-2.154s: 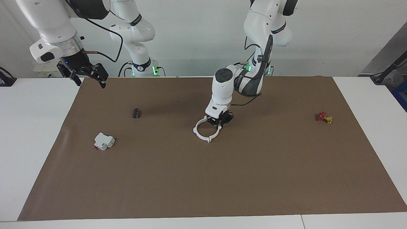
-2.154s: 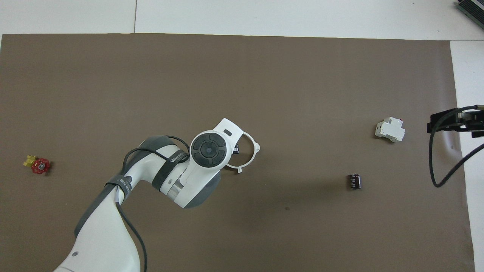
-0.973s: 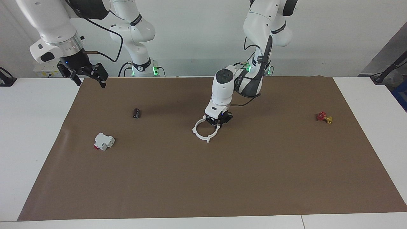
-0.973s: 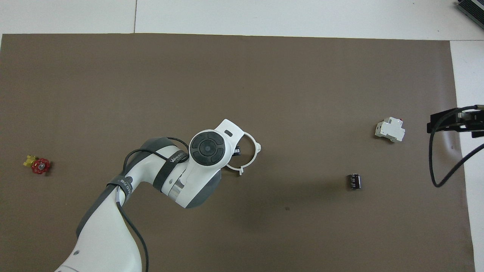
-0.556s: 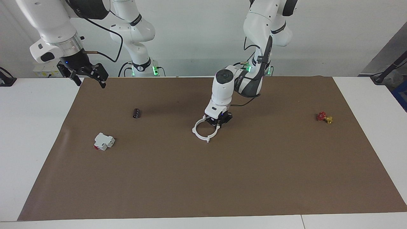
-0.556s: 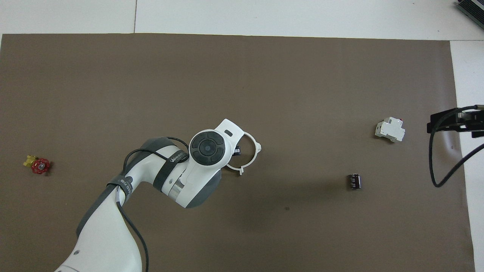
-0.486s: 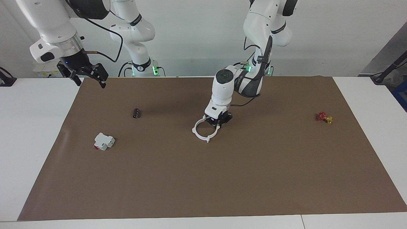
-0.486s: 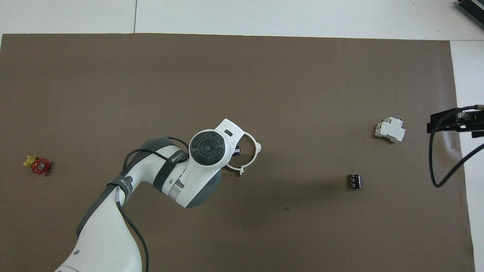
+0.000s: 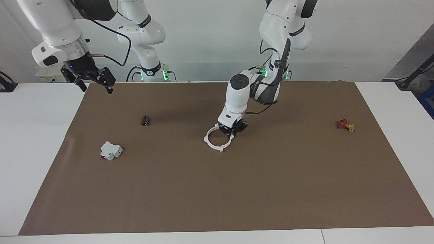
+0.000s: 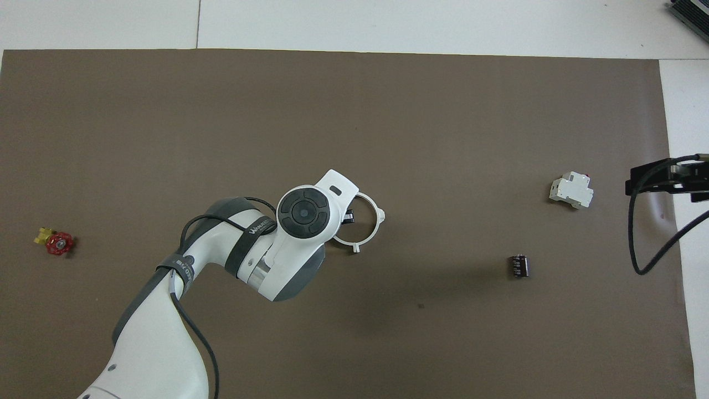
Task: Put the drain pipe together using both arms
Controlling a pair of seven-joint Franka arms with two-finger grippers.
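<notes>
The drain pipe [image 9: 212,146] is a thin white ring with small outward tabs, at the middle of the brown mat [image 9: 237,189]. My left gripper [image 9: 231,130] points down over the ring's edge nearer the robots and is shut on it. In the overhead view the left wrist covers the gripper [image 10: 347,217], and the ring [image 10: 377,224] shows beside it. My right gripper [image 9: 95,83] is open and empty; it waits raised over the mat's edge at the right arm's end. It also shows at the edge of the overhead view [image 10: 659,178].
A blocky white device with a red part [image 9: 111,150] [image 10: 571,190] and a small black cylinder [image 9: 145,120] [image 10: 519,266] lie toward the right arm's end. A small red and yellow valve [image 9: 346,125] [image 10: 54,241] lies toward the left arm's end.
My left gripper has shifted slightly toward the right arm's end, and the ring has moved with it. The right arm has not moved.
</notes>
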